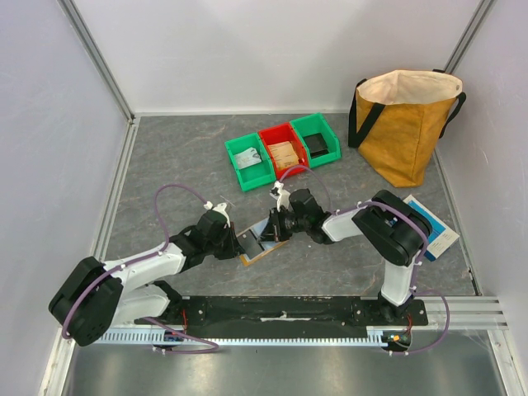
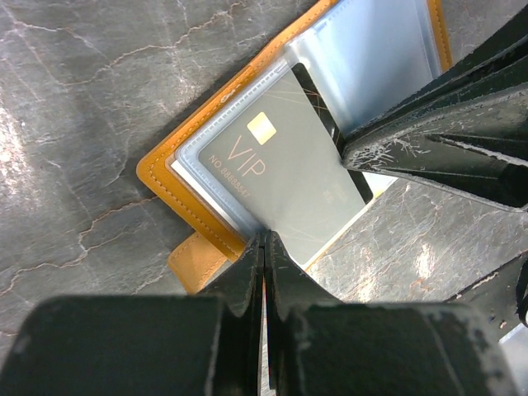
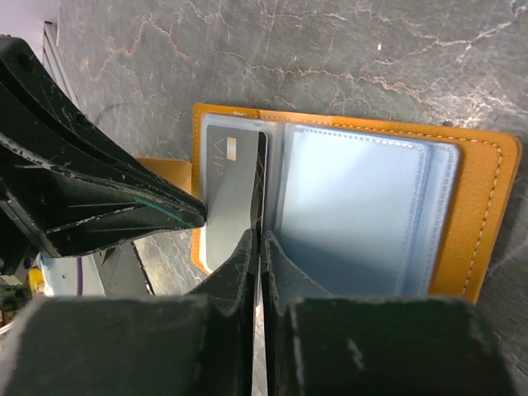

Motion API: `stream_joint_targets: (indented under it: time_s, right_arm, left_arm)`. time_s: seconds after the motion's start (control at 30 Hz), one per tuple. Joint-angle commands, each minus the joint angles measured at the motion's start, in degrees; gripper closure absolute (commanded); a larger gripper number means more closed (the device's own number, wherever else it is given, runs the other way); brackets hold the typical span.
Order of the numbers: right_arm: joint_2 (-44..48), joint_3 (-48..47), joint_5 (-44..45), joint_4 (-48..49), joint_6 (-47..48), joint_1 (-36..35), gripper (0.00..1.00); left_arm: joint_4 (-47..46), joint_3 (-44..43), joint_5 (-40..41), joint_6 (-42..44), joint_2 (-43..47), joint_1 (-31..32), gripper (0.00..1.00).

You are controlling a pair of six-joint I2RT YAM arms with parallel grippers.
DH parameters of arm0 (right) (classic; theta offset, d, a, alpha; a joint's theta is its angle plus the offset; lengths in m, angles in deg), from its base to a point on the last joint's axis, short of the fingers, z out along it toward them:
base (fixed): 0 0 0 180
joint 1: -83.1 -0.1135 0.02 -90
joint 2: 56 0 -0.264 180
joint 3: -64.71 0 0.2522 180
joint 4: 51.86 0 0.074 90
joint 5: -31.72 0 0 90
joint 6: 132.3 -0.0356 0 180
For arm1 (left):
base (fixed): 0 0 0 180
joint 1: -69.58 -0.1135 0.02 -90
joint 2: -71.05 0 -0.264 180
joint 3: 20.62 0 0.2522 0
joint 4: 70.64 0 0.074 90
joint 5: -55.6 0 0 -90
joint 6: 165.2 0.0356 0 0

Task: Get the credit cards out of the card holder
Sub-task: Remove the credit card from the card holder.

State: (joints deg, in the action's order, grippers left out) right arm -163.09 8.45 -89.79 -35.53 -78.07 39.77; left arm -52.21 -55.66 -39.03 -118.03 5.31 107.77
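Peering in, I see the card holder (image 2: 165, 177) lying open on the table. The left gripper (image 2: 264, 247) is closed tight at its edge, and the right gripper (image 3: 257, 243) is pinched narrow on the grey VIP card (image 2: 285, 173) jutting from its sleeve.

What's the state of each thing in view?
tan-orange leather card holder: open, lying flat.
grey VIP credit card: in the holder's clear sleeve, not yet out.
left gripper: shut, tips at the holder's edge.
right gripper: shut on the card's edge.
mustard fabric bag: upright, mouth open.
blue-and-white box: lying flat.
three plastic bins: each holds something.
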Motion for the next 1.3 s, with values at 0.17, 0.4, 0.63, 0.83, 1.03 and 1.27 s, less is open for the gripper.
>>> stream_joint_targets:
  time_s: [0.17, 0.4, 0.63, 0.83, 1.03, 1.27]
  right_arm:
    - [0.3, 3.1, -6.2, 7.7, -3.1, 3.6, 1.00]
    - [0.7, 3.2, -7.3, 6.9, -3.0, 5.1, 1.00]
    - [-0.8, 1.9, -8.9, 7.3, -3.6, 5.0, 0.74]
    - [-2.7, 1.3, -8.2, 7.0, -3.6, 4.4, 0.69]
    - [-4.9, 0.4, -7.9, 6.9, -3.4, 4.0, 0.74]
    - [-1.8, 0.8, -6.7, 3.1, -0.3, 5.6, 1.00]
  left_arm:
    - [1.8, 0.8, 2.0, 1.5, -1.1, -0.7, 0.98]
    - [2.0, 0.7, 1.6, 2.0, -1.2, -0.6, 0.98]
    - [1.7, 0.6, 1.2, 2.2, -1.4, -0.7, 0.98]
    - [1.4, 0.8, 0.9, 2.3, -1.4, -0.6, 0.98]
    - [1.1, 0.9, 0.7, 2.3, -1.4, -0.7, 0.98]
    - [1.1, 1.1, 0.7, 2.3, -1.3, -0.6, 0.98]
